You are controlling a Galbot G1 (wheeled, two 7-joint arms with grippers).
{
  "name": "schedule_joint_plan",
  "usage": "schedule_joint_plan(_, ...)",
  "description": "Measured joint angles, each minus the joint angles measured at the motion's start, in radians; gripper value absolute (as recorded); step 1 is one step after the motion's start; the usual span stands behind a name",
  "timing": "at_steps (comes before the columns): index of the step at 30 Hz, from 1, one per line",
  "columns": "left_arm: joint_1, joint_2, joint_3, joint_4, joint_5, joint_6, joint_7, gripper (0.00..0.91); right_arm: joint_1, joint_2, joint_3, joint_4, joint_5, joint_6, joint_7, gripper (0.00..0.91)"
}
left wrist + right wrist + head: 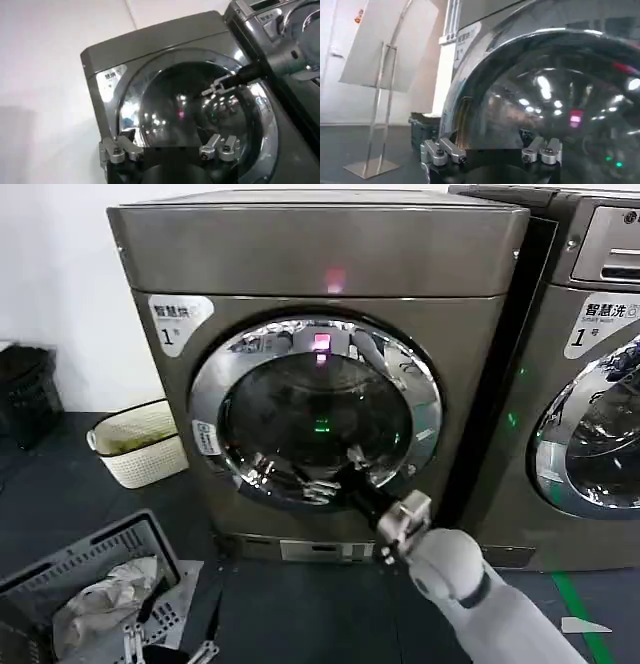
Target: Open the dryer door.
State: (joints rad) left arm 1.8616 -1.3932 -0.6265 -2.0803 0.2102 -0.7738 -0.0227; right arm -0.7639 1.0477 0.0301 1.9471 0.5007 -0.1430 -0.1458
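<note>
**Door shut, my right arm at its lower rim**

The dryer door (316, 412) sits closed in the front of the dryer (320, 254), its chrome ring flush all round. My right gripper (352, 467) is up against the lower part of that ring, the door lying straight ahead and above; I cannot tell how its jaws stand. This arm is much the nearer. My left wrist view sees the whole porthole with my right arm reaching across the glass; my left gripper (169, 150) hangs back, spread wide. My right wrist view shows a floor stand (380, 100) and dark crate (422, 131) beside the machine.
</note>
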Motion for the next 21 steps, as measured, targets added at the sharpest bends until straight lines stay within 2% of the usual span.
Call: schedule_joint_plan(21, 0.003, -0.016, -0.013, -0.011, 0.001, 0.000, 0.000, 0.907, 0.179, 0.086, -0.181, -0.136, -0.010, 0.008, 0.049, 0.907)
